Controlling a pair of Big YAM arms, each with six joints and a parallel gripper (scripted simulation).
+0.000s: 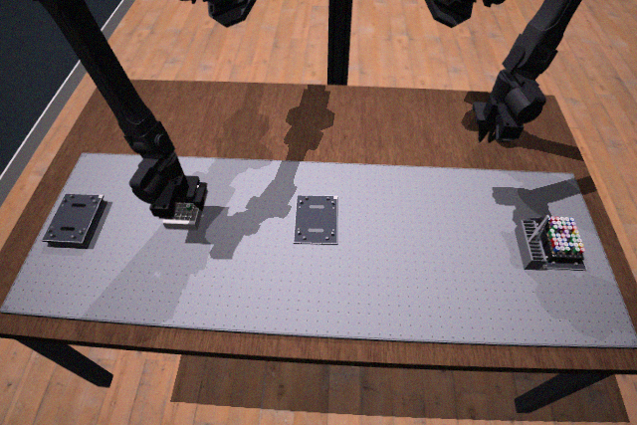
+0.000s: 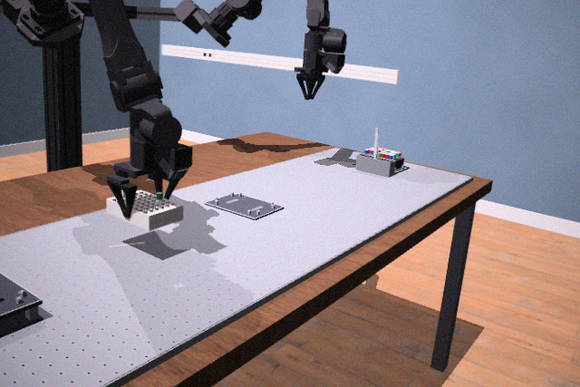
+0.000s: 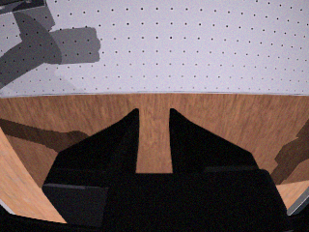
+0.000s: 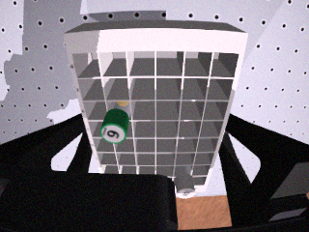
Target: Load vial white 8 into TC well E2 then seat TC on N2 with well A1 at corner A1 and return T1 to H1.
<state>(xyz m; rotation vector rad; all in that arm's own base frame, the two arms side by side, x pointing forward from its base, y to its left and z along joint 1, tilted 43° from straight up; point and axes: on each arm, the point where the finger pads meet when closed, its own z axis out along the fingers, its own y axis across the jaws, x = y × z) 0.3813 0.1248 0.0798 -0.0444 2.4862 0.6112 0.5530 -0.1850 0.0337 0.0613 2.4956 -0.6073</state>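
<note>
Carrying TC (image 1: 178, 223) (image 2: 159, 217) (image 4: 169, 41) now: right gripper (image 1: 182, 202) (image 2: 147, 208) (image 4: 155, 116) is clamped across its two opposite sides, which keeps the fingers off the caps and the wells upright. TC hangs off the board, roughly level, its shadow apart from it. Between the jaws, a green-capped vial (image 1: 189, 206) (image 2: 159, 196) (image 4: 115, 127) stands in one well; a pale-capped vial (image 4: 185, 192) sits toward the palm end, probably white 8, but its number and well aren't readable. Beyond the jaws, on the robot's right, is raised N2 (image 1: 76, 219) (image 2: 14, 300), its corner locators there to box TC in. On their other side lies the low nest (image 1: 316, 219) (image 2: 246, 207), bare, so likely where TC gets loaded. Farthest out, R1 (image 1: 565, 257) (image 2: 399, 162) is full of caps beside H1 (image 1: 530, 250) (image 2: 374, 165), with T1 (image 1: 538, 227) (image 2: 376, 141) leaning up out of it. Left gripper (image 1: 490, 139) (image 2: 309, 98) (image 3: 154, 110) is parked clear, jaws slightly apart, nothing in them. Loading looks done; the seat is left. Next: line up A1, lower straight. A tilt could hang TC on a locator.
</note>
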